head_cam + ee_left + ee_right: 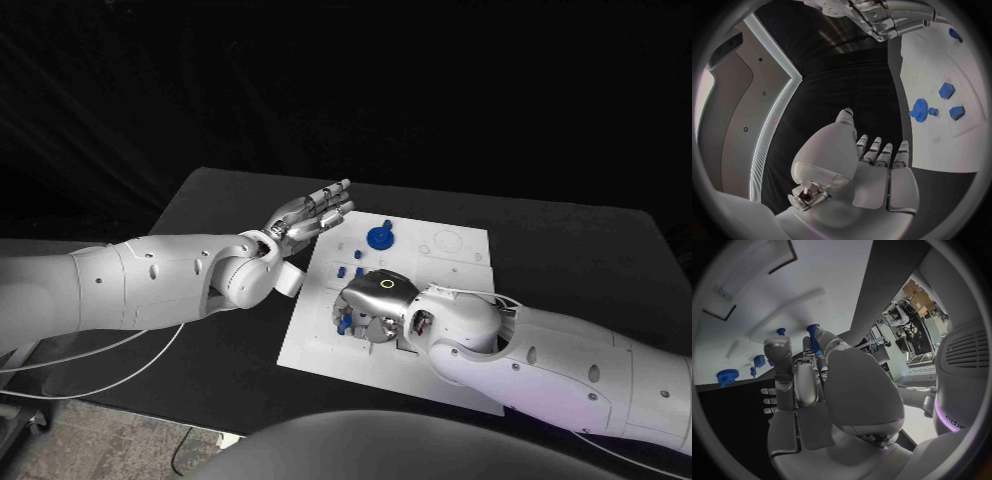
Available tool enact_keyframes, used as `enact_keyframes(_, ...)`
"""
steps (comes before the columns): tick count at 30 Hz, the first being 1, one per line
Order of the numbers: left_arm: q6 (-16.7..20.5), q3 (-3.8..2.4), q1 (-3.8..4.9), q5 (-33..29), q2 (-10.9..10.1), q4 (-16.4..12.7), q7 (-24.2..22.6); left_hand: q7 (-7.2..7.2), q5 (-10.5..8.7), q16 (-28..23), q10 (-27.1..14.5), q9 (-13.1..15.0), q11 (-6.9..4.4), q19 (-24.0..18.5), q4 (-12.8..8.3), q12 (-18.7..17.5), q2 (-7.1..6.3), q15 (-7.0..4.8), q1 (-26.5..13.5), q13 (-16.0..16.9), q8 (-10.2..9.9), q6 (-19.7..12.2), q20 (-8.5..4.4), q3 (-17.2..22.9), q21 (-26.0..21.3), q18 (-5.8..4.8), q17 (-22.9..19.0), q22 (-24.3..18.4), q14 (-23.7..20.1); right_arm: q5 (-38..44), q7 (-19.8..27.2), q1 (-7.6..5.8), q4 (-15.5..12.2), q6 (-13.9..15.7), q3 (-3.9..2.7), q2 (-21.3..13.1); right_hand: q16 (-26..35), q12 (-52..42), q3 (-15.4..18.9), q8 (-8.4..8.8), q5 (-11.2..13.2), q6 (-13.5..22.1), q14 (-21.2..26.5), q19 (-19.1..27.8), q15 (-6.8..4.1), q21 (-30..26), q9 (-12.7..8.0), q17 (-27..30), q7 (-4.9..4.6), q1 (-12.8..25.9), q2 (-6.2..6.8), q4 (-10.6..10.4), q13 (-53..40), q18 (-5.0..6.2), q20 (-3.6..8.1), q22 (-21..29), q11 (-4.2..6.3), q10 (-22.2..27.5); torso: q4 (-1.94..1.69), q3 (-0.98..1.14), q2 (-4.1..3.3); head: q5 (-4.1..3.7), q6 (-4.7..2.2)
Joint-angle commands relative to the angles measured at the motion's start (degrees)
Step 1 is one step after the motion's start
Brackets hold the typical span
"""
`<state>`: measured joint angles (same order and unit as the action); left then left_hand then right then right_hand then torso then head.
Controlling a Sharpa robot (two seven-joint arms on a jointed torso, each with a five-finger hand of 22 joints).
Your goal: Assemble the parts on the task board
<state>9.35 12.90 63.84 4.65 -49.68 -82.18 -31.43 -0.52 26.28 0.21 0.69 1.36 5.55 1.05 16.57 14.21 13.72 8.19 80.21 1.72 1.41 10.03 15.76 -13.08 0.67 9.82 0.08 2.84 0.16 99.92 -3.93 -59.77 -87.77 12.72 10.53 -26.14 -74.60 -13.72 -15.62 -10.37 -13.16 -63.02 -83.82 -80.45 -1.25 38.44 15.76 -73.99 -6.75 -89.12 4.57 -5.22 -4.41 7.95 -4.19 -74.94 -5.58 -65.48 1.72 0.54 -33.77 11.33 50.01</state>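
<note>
Assembly looks partway: right hand (pixel 378 305) fingers grasp a blue peg (pixel 814 338) over the board (pixel 459 262), gear (pixel 379 237) and small pieces loose; left hand (pixel 307 213) released.

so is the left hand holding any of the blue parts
No, the left hand hovers flat and holds nothing, off the task board edge.

Robotics lab test station

We see a black table (pixel 577 240) set against black backdrop curtains, carrying a white task board (pixel 454 262) with small blue parts such as a gear (pixel 379 237), which marks a bench for manipulation trials. The right wrist view shows stacked cardboard boxes (pixel 918 296) and equipment stands (pixel 898 315) beyond the table, and the left wrist view shows a grey panel (pixel 751 105) with a lit edge strip.
</note>
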Motion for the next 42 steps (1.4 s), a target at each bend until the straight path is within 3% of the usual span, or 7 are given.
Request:
enact_keyframes(1,-1.0,-0.04,-0.04,-0.2,0.1,-0.1,-0.5,0.30,0.32,-0.1,0.0,0.1,0.42,0.2,0.0,0.4,0.34,0.04,0.2,0.1,0.0,0.0,-0.29,0.3,0.3,0.69,0.0,0.1,0.1,1.3,-0.2,0.31,0.4,-0.9,-0.02,0.2,0.0,-0.2,-0.2,0.26,0.2,0.0,-1.5,-0.2,-0.13,0.1,0.0,0.1,-0.03,-0.3,0.20,0.0,-0.7,-0.61,-0.13,-5.4,2.59,-2.9,0.02,0.03,0.01,0.14,-0.01)
enact_keyframes(15,-1.5,-0.04,-0.04,-0.2,0.3,0.1,-0.2,0.32,0.35,0.0,0.0,0.0,0.68,0.4,-0.1,0.6,0.41,0.41,0.3,0.1,0.0,-0.1,-0.31,0.3,0.5,0.67,0.1,0.4,0.3,3.6,0.2,0.91,0.5,-0.6,-0.02,0.6,0.6,0.2,-0.2,2.13,1.2,2.5,-0.9,0.7,0.00,-0.7,-0.4,0.7,-0.06,1.0,0.84,-0.3,-1.1,-0.49,-0.21,-5.2,2.40,-1.4,0.03,0.02,0.01,-0.04,-0.01)
enact_keyframes(19,-1.6,-0.04,-0.04,-0.3,0.4,0.2,-0.1,0.33,0.35,0.0,0.0,0.0,0.72,0.5,0.0,0.6,0.43,0.47,0.4,0.1,0.0,-0.1,-0.30,0.3,0.5,0.67,0.1,0.4,0.4,3.0,0.8,1.02,0.6,-0.2,-0.02,0.5,1.4,2.1,0.8,6.58,5.0,10.8,-0.2,1.9,0.29,-2.7,-2.3,1.4,2.09,4.4,2.54,-2.3,-0.8,-0.18,-0.42,-4.7,1.14,4.2,0.04,0.02,0.03,-0.02,-0.01)
enact_keyframes(24,-1.5,-0.04,-0.04,-0.3,0.4,0.2,-0.1,0.33,0.36,0.0,0.0,0.1,0.75,0.5,0.0,0.6,0.43,0.50,0.4,0.1,0.0,-0.1,-0.30,0.3,0.5,0.67,0.1,0.5,0.3,2.3,0.4,1.08,0.4,0.1,-0.02,0.0,4.3,3.0,4.2,6.60,7.7,21.4,2.4,5.3,0.98,-9.8,-5.4,4.2,4.98,6.7,4.15,-4.3,-1.4,0.69,-1.26,-3.3,-0.17,13.4,0.00,0.02,-0.01,0.05,-0.01)
enact_keyframes(30,-1.1,-0.04,-0.04,-0.7,0.2,0.3,-0.1,0.39,0.36,0.0,0.1,0.1,1.11,0.5,0.0,0.8,0.43,0.07,0.4,0.1,0.0,0.0,-0.34,0.3,0.5,0.64,0.0,0.4,0.2,0.5,-0.6,0.96,-1.1,1.6,-0.14,-2.1,6.3,1.5,5.7,6.46,7.5,23.2,4.7,7.9,1.84,-15.3,-6.5,6.2,4.86,6.0,4.79,-6.0,-2.4,1.36,-2.08,-2.4,-1.06,18.3,0.02,0.00,0.05,0.23,-0.01)
enact_keyframes(34,-1.1,-0.04,-0.04,-1.2,0.2,0.3,-0.1,0.39,0.36,0.0,0.1,0.1,1.11,0.5,0.0,0.8,0.43,0.07,0.4,0.1,0.0,0.0,-0.34,0.3,0.5,0.64,0.0,0.4,0.2,-2.7,-0.6,0.08,-3.2,3.4,-1.39,-4.5,6.3,0.1,6.0,5.86,7.7,21.5,5.0,8.3,1.98,-16.1,-6.5,6.5,4.03,5.3,4.77,-7.2,-3.0,1.54,-2.31,-2.3,-1.21,20.0,0.07,0.01,-0.01,0.41,-0.01)
enact_keyframes(42,-1.0,-0.03,-0.04,-1.5,0.3,0.3,0.0,0.40,0.36,-0.1,0.1,0.1,1.15,0.5,0.0,0.9,0.43,0.06,0.4,0.1,0.0,0.0,-0.35,0.3,0.5,0.64,0.0,0.4,0.2,-15.2,-0.3,-5.51,-10.1,6.9,-2.80,-12.0,5.0,-5.1,5.8,5.07,7.2,19.6,4.5,7.7,2.30,-14.7,-6.7,5.7,1.71,3.9,3.65,-7.6,-5.0,1.39,-2.62,-2.6,-1.22,19.4,0.11,0.05,0.05,0.40,-0.01)
